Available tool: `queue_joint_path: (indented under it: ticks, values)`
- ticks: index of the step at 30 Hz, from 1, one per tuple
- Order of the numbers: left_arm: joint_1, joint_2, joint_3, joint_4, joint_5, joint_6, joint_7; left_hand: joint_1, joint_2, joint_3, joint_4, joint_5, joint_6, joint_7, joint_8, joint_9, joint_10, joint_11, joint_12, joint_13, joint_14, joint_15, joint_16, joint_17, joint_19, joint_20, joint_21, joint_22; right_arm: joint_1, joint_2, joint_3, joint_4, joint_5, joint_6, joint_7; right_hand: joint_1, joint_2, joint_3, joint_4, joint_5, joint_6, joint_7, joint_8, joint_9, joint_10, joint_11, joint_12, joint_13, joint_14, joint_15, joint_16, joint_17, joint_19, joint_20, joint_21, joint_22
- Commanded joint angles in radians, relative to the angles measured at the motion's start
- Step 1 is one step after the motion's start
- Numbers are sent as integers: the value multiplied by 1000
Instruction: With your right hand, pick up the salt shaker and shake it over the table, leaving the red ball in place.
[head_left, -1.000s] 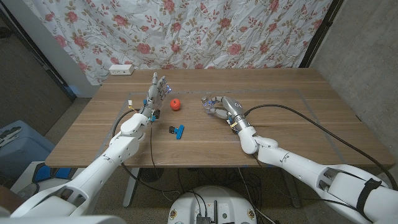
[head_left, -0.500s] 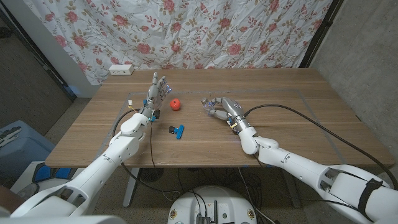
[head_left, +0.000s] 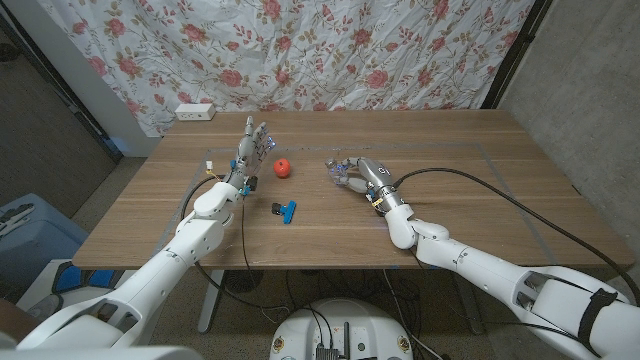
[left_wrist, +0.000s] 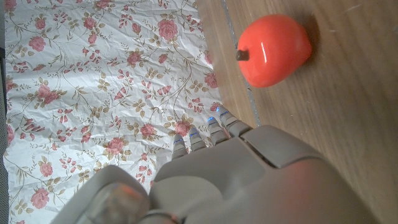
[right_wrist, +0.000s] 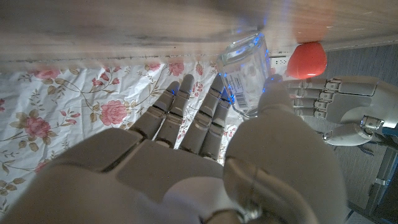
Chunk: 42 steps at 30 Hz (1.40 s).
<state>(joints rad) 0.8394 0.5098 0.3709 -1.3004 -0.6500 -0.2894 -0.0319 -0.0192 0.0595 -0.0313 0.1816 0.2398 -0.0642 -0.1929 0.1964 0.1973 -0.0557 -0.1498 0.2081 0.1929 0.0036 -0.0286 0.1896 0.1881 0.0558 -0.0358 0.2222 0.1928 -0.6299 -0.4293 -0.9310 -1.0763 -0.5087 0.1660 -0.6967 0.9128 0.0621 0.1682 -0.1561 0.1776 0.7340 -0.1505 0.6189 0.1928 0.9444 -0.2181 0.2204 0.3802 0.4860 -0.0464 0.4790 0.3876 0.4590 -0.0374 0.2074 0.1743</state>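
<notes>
right hand (head_left: 352, 171) holding salt shaker (right_wrist: 244, 73), clear glass

We see a red ball (head_left: 284, 167) on the brown wooden worktop (head_left: 470, 190), and a clear salt shaker (right_wrist: 244, 71) lit with blue glints. Both hands, left (head_left: 252, 146) and right (head_left: 357, 173), are pale grey. A blue and black clip (head_left: 287, 210) lies nearby; the curtain (head_left: 300, 50) is white with pink roses.
</notes>
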Motion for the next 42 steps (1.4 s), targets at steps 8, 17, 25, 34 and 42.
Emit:
queue_joint_path:
  ticks: [8, 17, 25, 34, 42]
  values:
    - [0, 1, 0, 1, -1, 0, -3, 0, 101, -1, 5, 7, 1, -7, 4, 6, 3, -6, 4, 4, 2, -105, 5, 6, 9, -24, 5, 5, -8, -14, -1, -12, 3, -14, 14, 27, 18, 5, -2, 4, 45, -72, -14, 2, -32, 2, -15, -8, -13, -141, 9, 9, -1, 5, 1, 5]
    - [0, 1, 0, 1, -1, 0, -3, 0, 101, -1, 5, 7, 1, -7, 4, 6, 3, -5, 4, 4, 2, -105, 5, 6, 8, -24, 4, 5, -11, -23, 2, -18, 6, -9, 26, 22, 2, -2, 0, 4, 11, -72, -37, 0, -61, 3, -23, -17, -25, -137, 5, 12, 0, 7, 2, 5]
    - [0, 1, 0, 1, -1, 0, -3, 0, 101, -1, 5, 7, 1, -8, 4, 6, 1, -5, 3, 4, 2, -106, 5, 6, 8, -24, 5, 5, -13, -33, 8, -32, 13, -7, 47, 10, -8, -10, 6, 5, -13, -71, -54, 0, -83, 4, -26, -22, -33, -136, 2, 13, -3, 14, 0, 5]
    - [0, -1, 0, 0, 1, 0, 3, -1, 101, -1, 5, 7, 2, -8, 4, 6, 3, -6, 4, 4, 2, -105, 5, 6, 9, -24, 5, 5, -14, -40, 18, -51, 29, -18, 93, -21, -20, -24, 17, 8, -66, -71, -89, 0, -131, 7, -29, -31, -53, -136, -11, 12, -10, 29, -2, 5]
    - [0, 1, 0, 1, -1, 0, -3, 0, 101, -1, 5, 7, 1, -7, 4, 6, 2, -6, 4, 4, 2, -106, 5, 6, 9, -24, 5, 5, -7, -41, 20, -48, 35, -13, 116, -37, -28, -30, 19, 10, -93, -68, -107, 1, -157, 17, -28, -35, -68, -133, -19, 12, -17, 38, -4, 5]
